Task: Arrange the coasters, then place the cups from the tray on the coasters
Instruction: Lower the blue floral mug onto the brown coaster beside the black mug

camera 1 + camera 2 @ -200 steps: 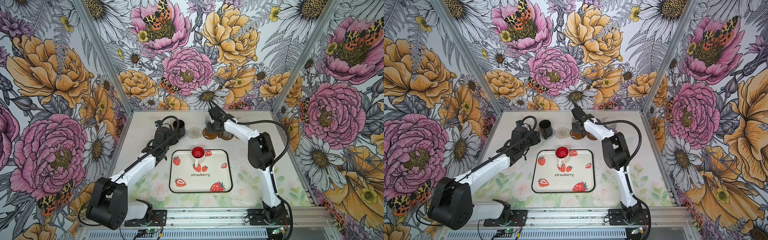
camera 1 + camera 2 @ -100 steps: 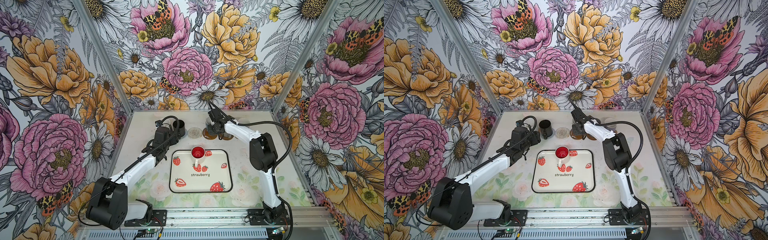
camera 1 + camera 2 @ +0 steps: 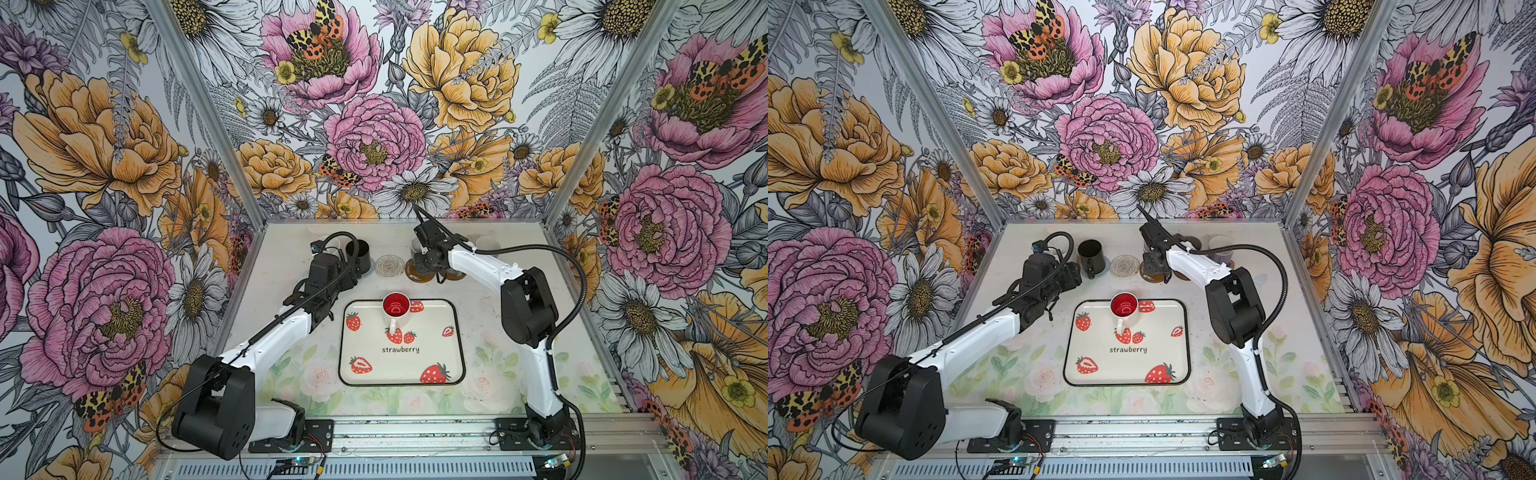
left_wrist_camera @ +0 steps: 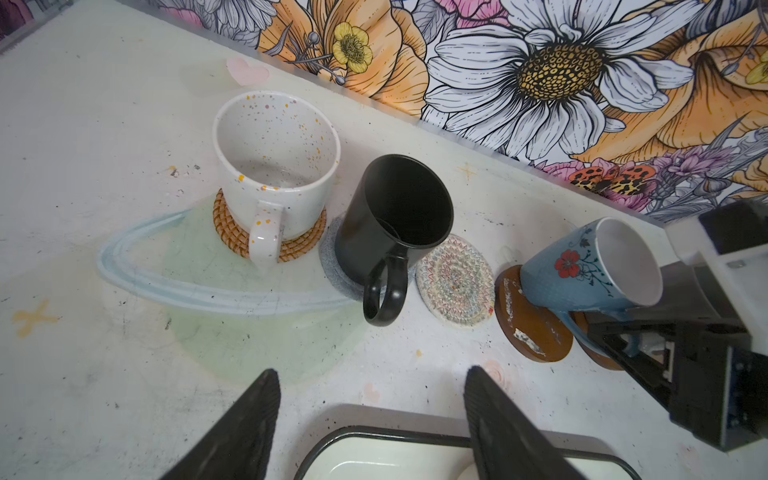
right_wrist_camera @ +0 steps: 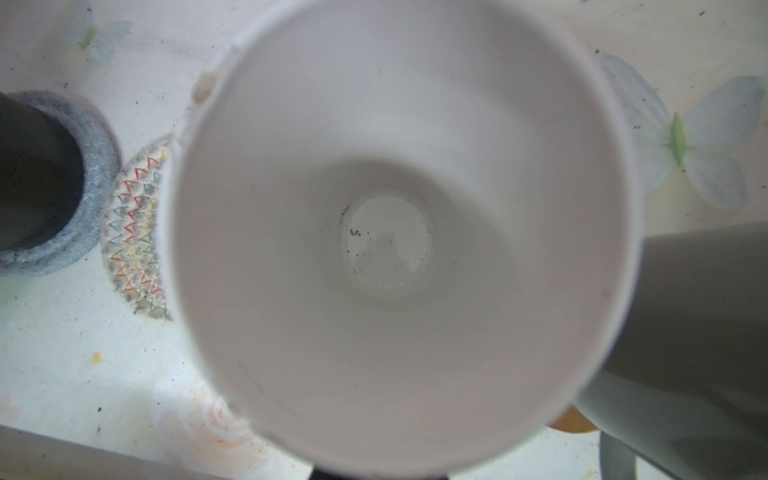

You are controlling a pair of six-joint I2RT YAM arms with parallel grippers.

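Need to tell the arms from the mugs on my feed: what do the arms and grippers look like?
Both arms, left arm and right arm, have white link shells with bulky black joint housings. A black corrugated cable runs along each. The left gripper has black, ribbed, wedge-shaped fingers.

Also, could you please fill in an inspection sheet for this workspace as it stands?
Surface: white table, painted flowers, dark specks.
Job's things: red-lined mug alone on tray; white mug on rattan coaster; black mug on blue-grey coaster; patterned coaster bare.
Clutter: nothing seen.
Grippers: left gripper open, empty; right gripper shut on light blue mug handle, at brown coaster.
Cables: black hoses loop off both arms.
Surroundings: floral walls.
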